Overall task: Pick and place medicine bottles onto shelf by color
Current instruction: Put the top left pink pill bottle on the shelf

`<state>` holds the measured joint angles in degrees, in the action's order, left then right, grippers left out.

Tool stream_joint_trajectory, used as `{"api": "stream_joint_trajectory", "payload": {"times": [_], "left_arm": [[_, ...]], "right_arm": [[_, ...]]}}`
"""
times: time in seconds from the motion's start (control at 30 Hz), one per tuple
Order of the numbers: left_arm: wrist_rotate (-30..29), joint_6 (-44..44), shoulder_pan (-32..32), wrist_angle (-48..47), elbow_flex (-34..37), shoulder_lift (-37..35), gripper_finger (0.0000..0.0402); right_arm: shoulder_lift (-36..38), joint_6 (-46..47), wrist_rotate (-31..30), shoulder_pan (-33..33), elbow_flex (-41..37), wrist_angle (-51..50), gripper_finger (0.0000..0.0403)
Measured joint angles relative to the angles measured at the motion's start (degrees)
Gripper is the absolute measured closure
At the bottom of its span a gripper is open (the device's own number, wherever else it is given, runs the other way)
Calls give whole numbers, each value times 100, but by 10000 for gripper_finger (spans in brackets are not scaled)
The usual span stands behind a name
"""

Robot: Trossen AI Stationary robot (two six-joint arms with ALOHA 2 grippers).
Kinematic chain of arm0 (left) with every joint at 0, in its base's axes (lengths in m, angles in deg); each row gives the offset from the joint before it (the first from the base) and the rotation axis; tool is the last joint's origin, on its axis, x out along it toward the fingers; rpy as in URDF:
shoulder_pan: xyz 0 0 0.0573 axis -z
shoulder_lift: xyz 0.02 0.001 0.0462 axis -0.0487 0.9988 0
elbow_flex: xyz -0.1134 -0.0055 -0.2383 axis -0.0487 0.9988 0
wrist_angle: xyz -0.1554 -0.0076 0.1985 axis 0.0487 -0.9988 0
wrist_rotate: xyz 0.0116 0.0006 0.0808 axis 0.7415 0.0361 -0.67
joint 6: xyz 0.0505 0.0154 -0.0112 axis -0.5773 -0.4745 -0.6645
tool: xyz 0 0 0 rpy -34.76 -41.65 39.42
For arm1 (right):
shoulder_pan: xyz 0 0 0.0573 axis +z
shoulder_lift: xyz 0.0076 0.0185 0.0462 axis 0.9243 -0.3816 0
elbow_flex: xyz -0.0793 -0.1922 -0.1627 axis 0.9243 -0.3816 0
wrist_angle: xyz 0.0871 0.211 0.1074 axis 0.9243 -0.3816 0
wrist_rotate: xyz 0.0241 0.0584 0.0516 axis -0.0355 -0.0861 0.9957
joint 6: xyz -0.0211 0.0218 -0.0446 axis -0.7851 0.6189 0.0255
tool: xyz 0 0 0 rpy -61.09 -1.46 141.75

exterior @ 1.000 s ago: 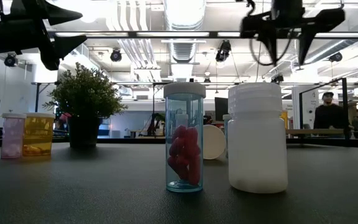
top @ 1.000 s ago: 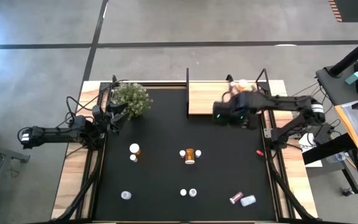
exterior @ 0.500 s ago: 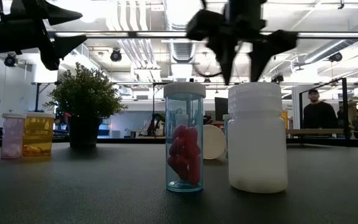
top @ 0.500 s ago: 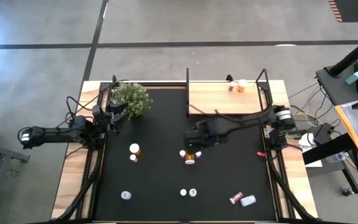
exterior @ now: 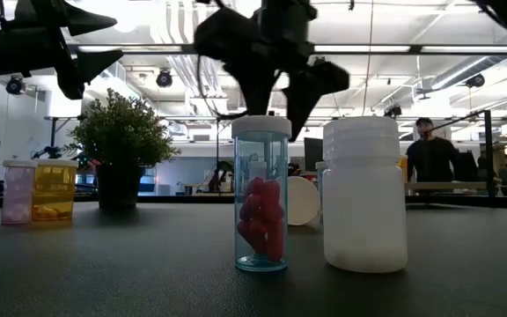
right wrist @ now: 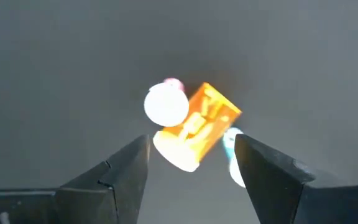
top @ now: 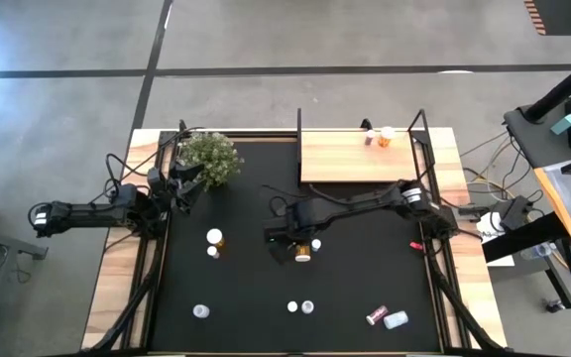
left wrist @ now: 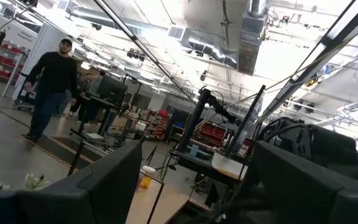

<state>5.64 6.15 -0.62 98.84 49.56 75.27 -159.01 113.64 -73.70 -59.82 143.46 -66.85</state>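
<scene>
Now right gripper (right wrist: 191,168) hovers over orange bottle (right wrist: 194,127), jaws spread, nothing pinched. Risk: two bottles crowd it at 11 and 4 o'clock; descent may topple them. Left gripper (top: 181,183) idle, jaws spread.

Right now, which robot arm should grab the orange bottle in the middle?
The right one. Its gripper hangs over the orange bottle, jaws open. The left gripper waits far off by the plant.
</scene>
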Motion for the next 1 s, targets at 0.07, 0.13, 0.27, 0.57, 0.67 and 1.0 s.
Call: {"api": "stream_joint_trajectory", "payload": {"times": [0.07,0.13,0.27,0.57,0.67,1.0], "left_arm": [[0,-2,-1,1,0,0,107],[0,-2,-1,3,-2,0,107],[0,0,0,2,-1,0,107],[0,-1,0,1,-1,0,107],[-1,0,-1,1,-2,0,107],[0,0,1,1,0,0,107]], "right_arm": [[-224,-119,6,9,243,-122,177],[-411,-267,6,14,451,-221,177],[-663,-497,6,14,666,-237,177],[-839,-535,-36,-12,696,-201,177],[-851,-524,-38,-17,634,-103,187],[-851,-520,-40,-17,592,3,239]]}}
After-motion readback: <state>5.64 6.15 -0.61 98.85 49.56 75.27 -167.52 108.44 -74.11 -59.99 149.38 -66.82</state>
